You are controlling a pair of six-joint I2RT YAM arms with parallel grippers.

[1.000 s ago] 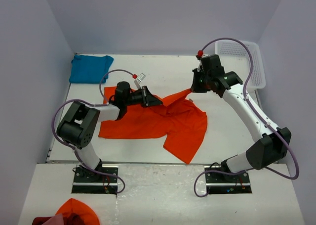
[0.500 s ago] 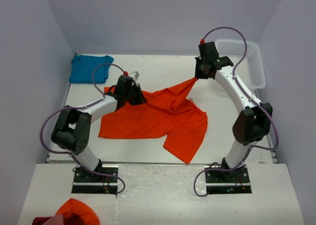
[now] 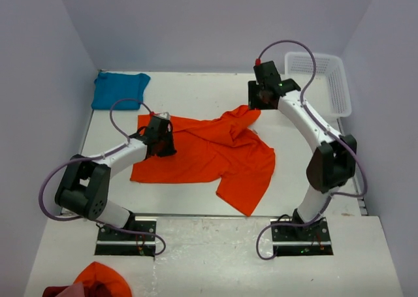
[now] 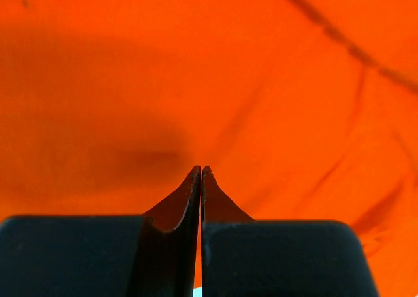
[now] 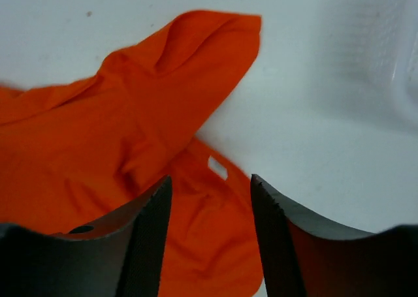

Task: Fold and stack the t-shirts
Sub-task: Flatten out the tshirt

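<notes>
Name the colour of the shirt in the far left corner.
The shirt is teal-blue; top view.

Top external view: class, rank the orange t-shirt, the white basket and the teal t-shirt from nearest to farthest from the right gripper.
1. The orange t-shirt: its far corner lies just below the right gripper.
2. The white basket: far right of the table.
3. The teal t-shirt: far left corner.

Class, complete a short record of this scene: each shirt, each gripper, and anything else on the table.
orange t-shirt: centre, spread out but crumpled, unfolded
teal-blue t-shirt: far left corner
left gripper: shut, over the orange t-shirt's left part
right gripper: open, above its far right tip
basket: white, far right corner
</notes>
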